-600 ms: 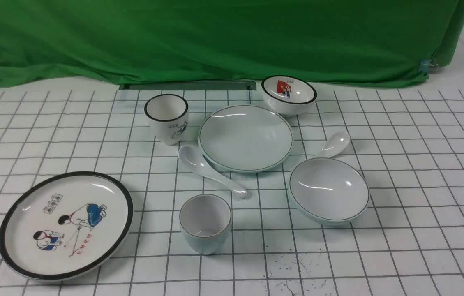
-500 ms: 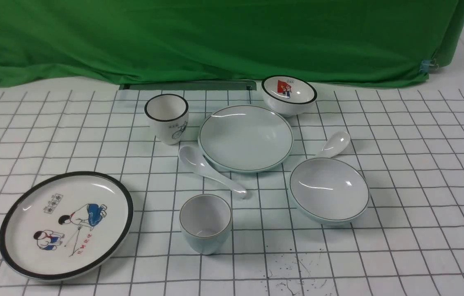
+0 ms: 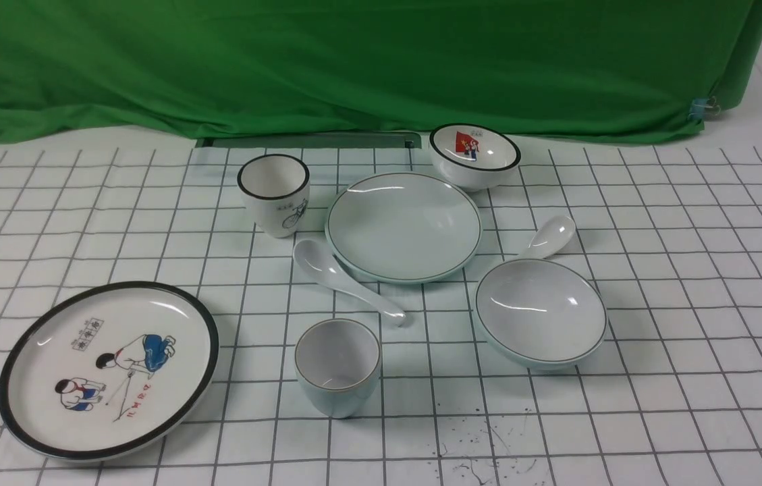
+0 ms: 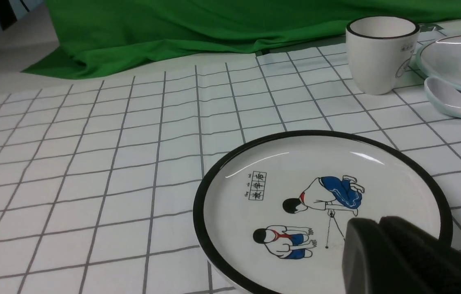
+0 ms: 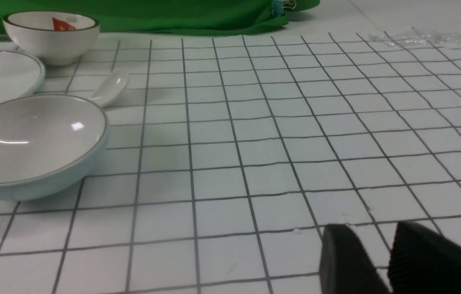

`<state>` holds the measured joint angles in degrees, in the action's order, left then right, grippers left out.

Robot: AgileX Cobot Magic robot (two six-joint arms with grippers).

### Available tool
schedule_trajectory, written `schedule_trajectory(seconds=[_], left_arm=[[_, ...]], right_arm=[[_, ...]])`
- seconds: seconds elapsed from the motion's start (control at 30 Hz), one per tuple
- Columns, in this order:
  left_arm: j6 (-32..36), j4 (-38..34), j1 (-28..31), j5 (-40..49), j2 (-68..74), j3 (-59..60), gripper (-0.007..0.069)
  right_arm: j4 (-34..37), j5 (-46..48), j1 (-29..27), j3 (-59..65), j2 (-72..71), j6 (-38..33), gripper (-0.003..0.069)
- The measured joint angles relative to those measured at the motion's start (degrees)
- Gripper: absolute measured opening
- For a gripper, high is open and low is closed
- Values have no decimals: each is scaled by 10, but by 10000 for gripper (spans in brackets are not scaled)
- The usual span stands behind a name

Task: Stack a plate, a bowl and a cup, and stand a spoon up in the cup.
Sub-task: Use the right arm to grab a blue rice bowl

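one picture plate point(image 4: 222, 222) bears small boxed characters; left jaws pressed together, right jaws parted.

Pale blue-green round ceramic plate point(image 3: 403, 226) with a thin dark green rim line lies flat and empty, centre, towards the back. Down to its right, the matching pale blue-green shallow bowl point(image 3: 540, 312) sits upright and empty, close to the plate's rim but apart. Glossy white ceramic soup spoon point(image 3: 347, 280) lies scoop-up just beside the plate's near-left edge, plain handle running to the near right. Just nearer than that handle's tip, the pale blue-green handleless cup point(image 3: 337, 368) stands upright, empty, nothing stacked yet
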<state>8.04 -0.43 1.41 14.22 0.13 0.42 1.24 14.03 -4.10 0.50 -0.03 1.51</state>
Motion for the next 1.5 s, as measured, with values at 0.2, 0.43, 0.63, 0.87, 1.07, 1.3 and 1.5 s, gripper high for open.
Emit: schedule_trajectory(seconds=[0.2, 0.43, 0.63, 0.87, 1.07, 1.3, 1.5], left_arm=[[0, 4, 0, -8, 0, 0, -29], [0, 4, 0, -42, 0, 0, -29], [0, 4, 0, -210, 0, 0, -29], [48, 50, 0, -355, 0, 0, -29], [188, 152, 0, -405, 0, 0, -29], [77, 175, 0, -534, 0, 0, -29], [-150, 113, 0, -542, 32, -52, -29]], right_arm=[[0, 0, 0, 0, 0, 0, 236], [-3, -13, 0, 0, 0, -4, 239], [0, -191, 0, 0, 0, 14, 239], [0, -459, 0, 0, 0, 192, 240], [0, -525, 0, 0, 0, 230, 239], [-3, -435, 0, -41, 5, 170, 53], [-3, -314, 0, -156, 108, 36, 14]])
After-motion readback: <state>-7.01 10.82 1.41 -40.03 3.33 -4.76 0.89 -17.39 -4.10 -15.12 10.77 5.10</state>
